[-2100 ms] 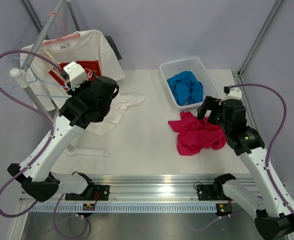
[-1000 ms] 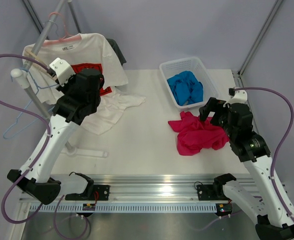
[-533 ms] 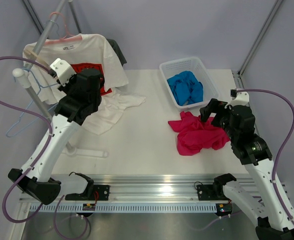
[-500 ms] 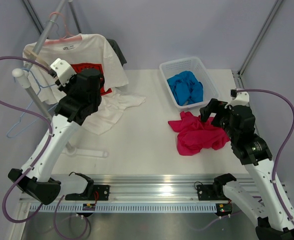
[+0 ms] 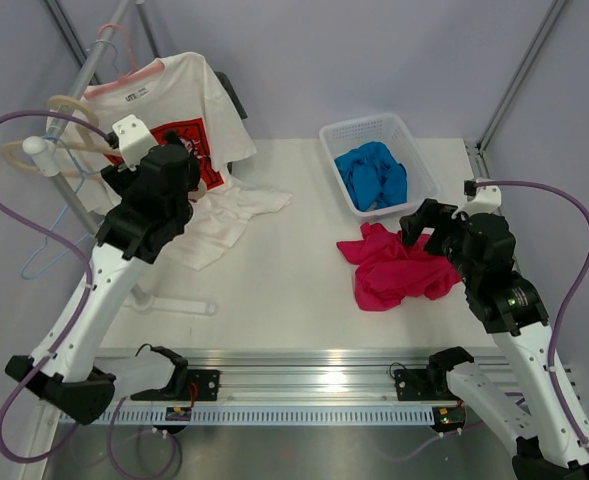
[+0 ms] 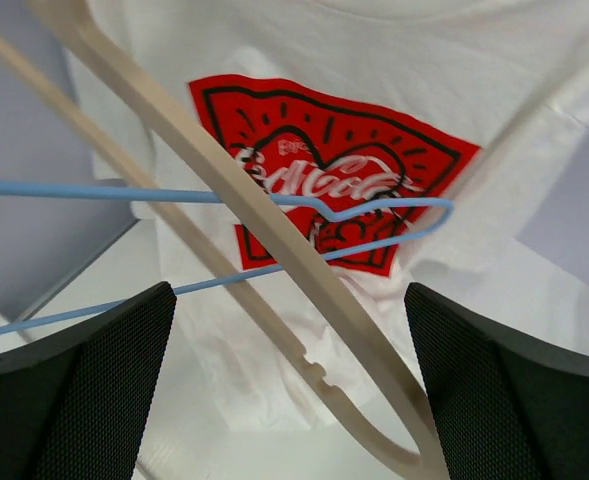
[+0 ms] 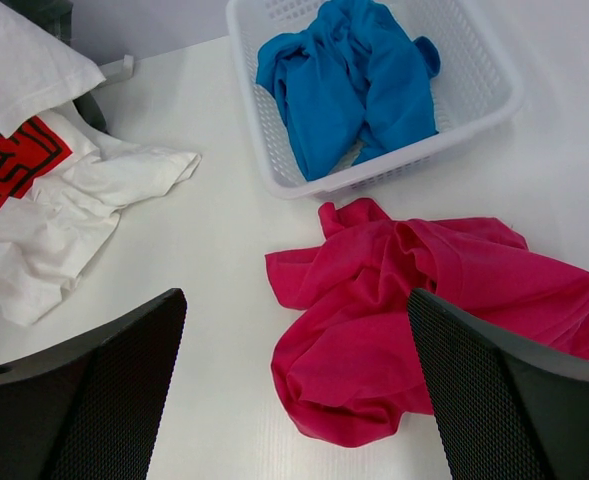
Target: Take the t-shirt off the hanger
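Tee on hanger; L hand (image 6: 289,340), R hand (image 7: 294,350) both spread. I'd back L out w/o snagging.

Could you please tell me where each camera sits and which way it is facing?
Top external: above, behind the bases, looking down at the table; left arm and right arm show.
Left wrist: on the raised left arm, facing the hanger and white t-shirt; the left fingers at the bottom corners.
Right wrist: looking down at the magenta t-shirt and basket; the right fingers at the bottom corners.
Shared: both wrist views catch the white t-shirt.
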You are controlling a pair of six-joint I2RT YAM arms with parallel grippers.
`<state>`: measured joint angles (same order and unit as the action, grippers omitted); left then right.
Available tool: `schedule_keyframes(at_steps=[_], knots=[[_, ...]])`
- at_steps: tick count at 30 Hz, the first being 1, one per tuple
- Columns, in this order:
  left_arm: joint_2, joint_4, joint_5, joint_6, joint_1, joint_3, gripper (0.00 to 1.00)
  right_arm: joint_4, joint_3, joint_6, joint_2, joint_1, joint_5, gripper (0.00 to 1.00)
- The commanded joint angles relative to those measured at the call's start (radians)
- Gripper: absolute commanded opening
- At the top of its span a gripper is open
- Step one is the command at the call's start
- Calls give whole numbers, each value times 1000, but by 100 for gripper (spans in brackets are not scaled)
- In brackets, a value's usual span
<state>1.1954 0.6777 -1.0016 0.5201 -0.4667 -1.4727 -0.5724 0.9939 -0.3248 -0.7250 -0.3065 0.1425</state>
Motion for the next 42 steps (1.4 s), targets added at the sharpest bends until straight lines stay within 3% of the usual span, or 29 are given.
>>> schedule_keyframes(at_steps=[1,6,15,17,21,22,24,27,31,35,42], knots=[[-114,-63,256,-141,0,21,99,20,6,15,4,1,-49,100],[-230,-56,553,-238,0,66,99,2,8,-3,1,1,-84,99],[-316,8,773,-290,0,109,99,-18,-37,-39,-106,1,-196,100],[-333,29,761,-296,-1,112,99,14,-70,-51,-102,1,-196,100],[-361,43,600,-266,0,132,98,40,-83,-66,-79,0,-185,100],[-367,34,571,-258,0,138,89,49,-80,-72,-79,1,-193,100],[-405,8,520,-235,0,178,82,74,-67,-76,-85,1,-239,99],[-448,-44,523,-232,0,219,79,100,-60,-79,-100,1,-290,100],[-441,-9,524,-221,0,206,84,112,-73,-68,-113,1,-296,99],[-439,-1,695,-247,0,213,89,134,-106,-65,-117,1,-285,99],[-441,-64,393,-226,0,273,82,180,-156,-63,-128,1,-300,100]])
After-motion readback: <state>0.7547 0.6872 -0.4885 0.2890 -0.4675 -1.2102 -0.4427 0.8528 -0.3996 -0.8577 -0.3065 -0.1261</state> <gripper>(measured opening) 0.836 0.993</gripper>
